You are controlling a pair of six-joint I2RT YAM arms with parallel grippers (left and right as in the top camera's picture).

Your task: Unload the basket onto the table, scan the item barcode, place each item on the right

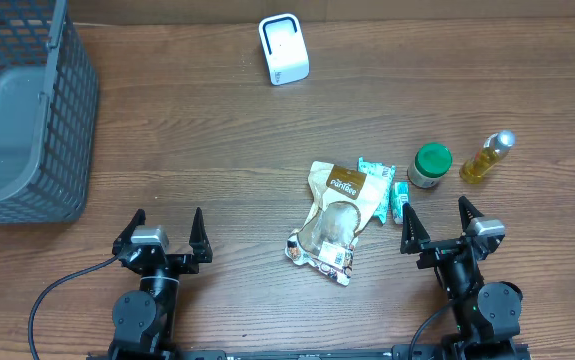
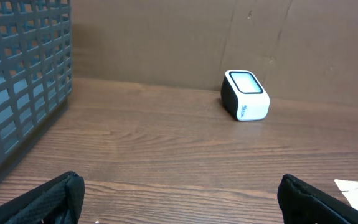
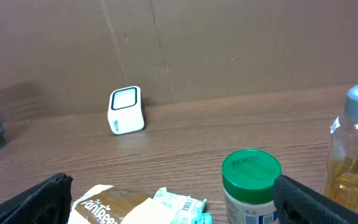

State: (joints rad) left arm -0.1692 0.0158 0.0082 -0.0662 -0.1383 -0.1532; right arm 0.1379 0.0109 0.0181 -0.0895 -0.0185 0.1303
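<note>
Your left gripper (image 1: 167, 216) and right gripper (image 1: 435, 208) both stand wide apart, empty. The snack pouch (image 1: 335, 215) lies flat on the bench (image 1: 217, 130) between them, within either's reach. The scanner (image 1: 283, 48) at the far edge faces you, ready for the barcode.

Cut off overhead by the left and top edges: grey basket (image 1: 72, 110). Cropped at the bottom of the right wrist view: snack pouch (image 3: 107, 210), teal packet (image 3: 179, 205), green-lidded jar (image 3: 251, 186); at its right edge, oil bottle (image 3: 356, 155). Too small to read overhead: print on the pouch.
</note>
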